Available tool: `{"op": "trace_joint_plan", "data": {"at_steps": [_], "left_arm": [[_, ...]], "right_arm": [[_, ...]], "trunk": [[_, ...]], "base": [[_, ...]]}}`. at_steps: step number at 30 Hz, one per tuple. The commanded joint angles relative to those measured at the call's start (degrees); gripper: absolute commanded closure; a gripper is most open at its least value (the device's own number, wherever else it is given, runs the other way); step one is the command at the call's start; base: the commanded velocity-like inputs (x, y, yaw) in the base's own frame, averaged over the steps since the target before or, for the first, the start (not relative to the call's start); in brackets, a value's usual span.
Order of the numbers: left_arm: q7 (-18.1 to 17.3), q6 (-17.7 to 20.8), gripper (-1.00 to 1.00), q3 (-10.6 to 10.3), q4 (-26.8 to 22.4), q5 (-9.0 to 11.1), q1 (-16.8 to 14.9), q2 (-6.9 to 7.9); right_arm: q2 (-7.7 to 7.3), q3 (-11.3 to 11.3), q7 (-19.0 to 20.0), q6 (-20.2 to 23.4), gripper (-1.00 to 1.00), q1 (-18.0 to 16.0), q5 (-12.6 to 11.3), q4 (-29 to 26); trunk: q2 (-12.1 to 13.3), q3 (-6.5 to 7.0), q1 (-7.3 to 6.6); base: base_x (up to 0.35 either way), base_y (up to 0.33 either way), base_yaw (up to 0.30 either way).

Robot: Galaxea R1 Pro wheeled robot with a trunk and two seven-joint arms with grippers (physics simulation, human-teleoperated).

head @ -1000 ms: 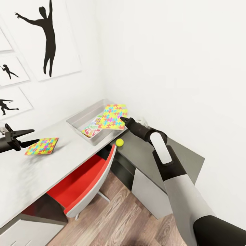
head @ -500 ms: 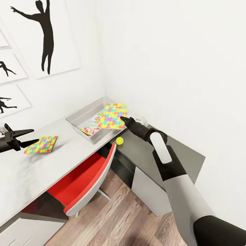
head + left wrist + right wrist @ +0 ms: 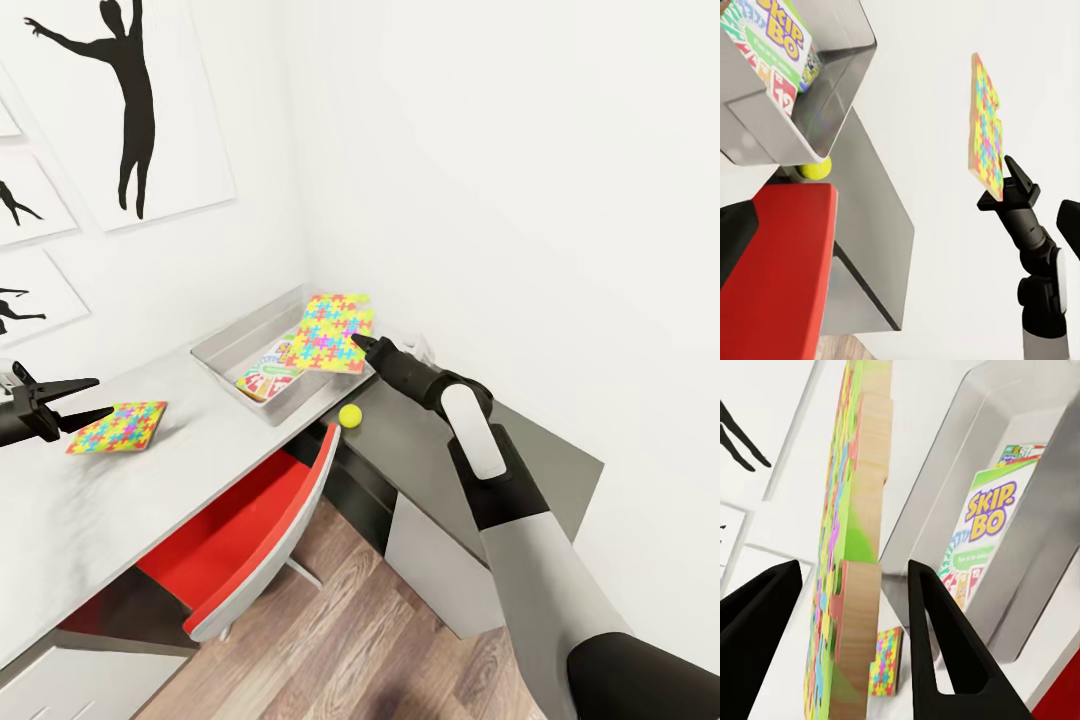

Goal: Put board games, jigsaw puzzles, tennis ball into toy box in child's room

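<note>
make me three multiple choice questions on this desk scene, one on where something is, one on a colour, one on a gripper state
1. Where does the small yellow-green tennis ball lie?
A. inside the tray
B. on the dark grey cabinet top, near the tray's corner
C. on the wood floor

2. What colour is the chair seat under the long pale grey-white desktop?
A. red
B. blue
C. black

3. What is the right gripper doing?
A. hanging open with nothing in it
B. shut on the ball
C. gripping a jigsaw-patterned flat puzzle above the shallow light grey tray

Answers:
1 B, the head view shows the ball on the dark top just outside the tray.
2 A, the seat renders bright red.
3 C, the right wrist view shows the puzzle's edge between the fingers, with the SKIP-BO box in the tray beyond.
</note>
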Motion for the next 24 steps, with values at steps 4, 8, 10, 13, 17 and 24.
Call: {"op": "trace_joint_plan", "data": {"at_steps": [4, 8, 10, 13, 17, 24], "left_arm": [[-0.2, 0.5, -1.0, -0.2, 0.1, 0.2, -0.1, 0.08], [-0.2, 0.5, -1.0, -0.2, 0.1, 0.2, -0.1, 0.08], [-0.2, 0.4, -1.0, -0.2, 0.1, 0.2, -0.1, 0.08], [-0.2, 0.4, -1.0, -0.2, 0.1, 0.2, -0.1, 0.08], [-0.2, 0.4, -1.0, -0.2, 0.0, 0.2, -0.1, 0.04], [-0.2, 0.4, -1.0, -0.2, 0.1, 0.2, -0.1, -0.08]], "right_arm": [[0.01, 0.2, -0.6, 0.0, 1.0, 0.0, -0.6, -0.1], [0.01, 0.2, -0.6, 0.0, 1.0, 0.0, -0.6, -0.1], [0.01, 0.2, -0.6, 0.0, 1.0, 0.0, -0.6, -0.1], [0.01, 0.3, -0.6, -0.1, 1.0, 0.0, -0.6, -0.1], [0.01, 0.3, -0.5, 0.0, 1.0, 0.0, -0.6, -0.1], [0.01, 0.3, -0.4, 0.0, 1.0, 0.0, -0.6, -0.1]], "trunk": [[-0.1, -0.1, 0.03], [-0.1, -0.1, 0.03], [-0.1, -0.1, 0.03], [-0.1, -0.1, 0.03], [-0.1, -0.1, 0.03], [-0.1, -0.1, 0.03]], "base": [[0.001, 0.046, 0.075], [0.0, 0.024, 0.227], [0.0, 0.006, 0.268], [0.0, 0.002, 0.259], [0.12, 0.001, 0.095], [0.131, 0.004, 0.013]]}}
